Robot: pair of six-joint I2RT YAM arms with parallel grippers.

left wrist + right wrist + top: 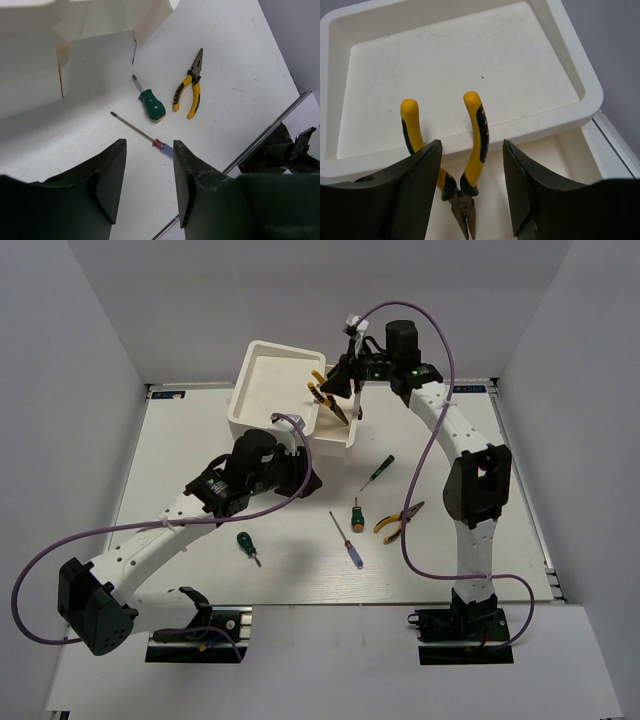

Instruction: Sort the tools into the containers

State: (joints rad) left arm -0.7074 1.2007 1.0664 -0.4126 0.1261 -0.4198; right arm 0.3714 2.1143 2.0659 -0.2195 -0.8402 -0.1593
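The step in hand looks like the drop-off of the yellow-and-black-handled needle-nose pliers [472, 160] into the shallow white plastic lower drawer [570, 150]. The right gripper [471, 144] stands released, jaws spread wide with a gap beside the right handle. The pliers sit nose-down between the jaws, handles rising in front of the wall of the white rectangular upper drawer [570, 107]; whether the nose touches the floor I cannot tell. Done well, the gripper would lift straight up so that neither finger hooks a curved handle and drags the tool out, clearing the raised rim before swinging away. The left gripper [150, 145] hangs unclenched and empty over the white worktop [240, 60], near a stubby green-handled screwdriver [151, 104], a thin blue-handled screwdriver [160, 145] and a second pair of yellow-handled pliers [189, 90]. The handles look rubbery and grippy. The shafts are slim, smooth metal, likely to roll. The drawers are matte moulded plastic with rounded corners.
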